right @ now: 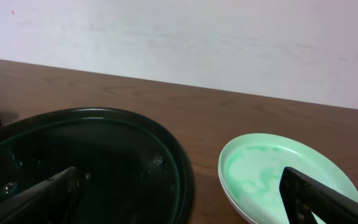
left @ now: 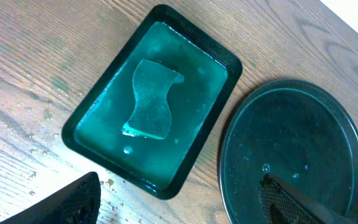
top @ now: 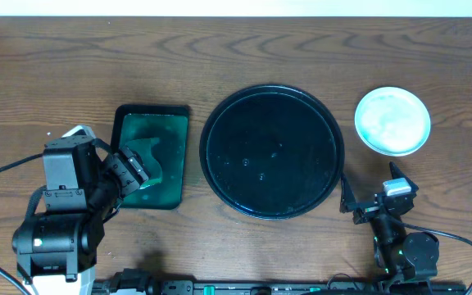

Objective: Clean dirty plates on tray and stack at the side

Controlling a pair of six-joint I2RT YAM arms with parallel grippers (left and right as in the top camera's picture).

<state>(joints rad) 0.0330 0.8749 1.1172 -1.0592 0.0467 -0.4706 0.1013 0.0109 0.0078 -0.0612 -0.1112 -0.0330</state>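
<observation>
The large round black tray (top: 271, 152) lies mid-table with only water drops on it; it also shows in the left wrist view (left: 291, 155) and right wrist view (right: 92, 162). The pale cyan plates (top: 392, 120) sit stacked right of the tray, the top one smeared green (right: 278, 174). How many are stacked I cannot tell. My left gripper (top: 129, 172) is open and empty over the small tray's left side (left: 179, 202). My right gripper (top: 375, 197) is open and empty near the front edge, between tray and plates (right: 185, 199).
A small rectangular black-rimmed tray (top: 123, 115) holds green water and a sponge (left: 151, 99) left of the round tray. Water spots mark the wood near it (left: 36, 118). A pale wall stands behind the table (right: 179, 37).
</observation>
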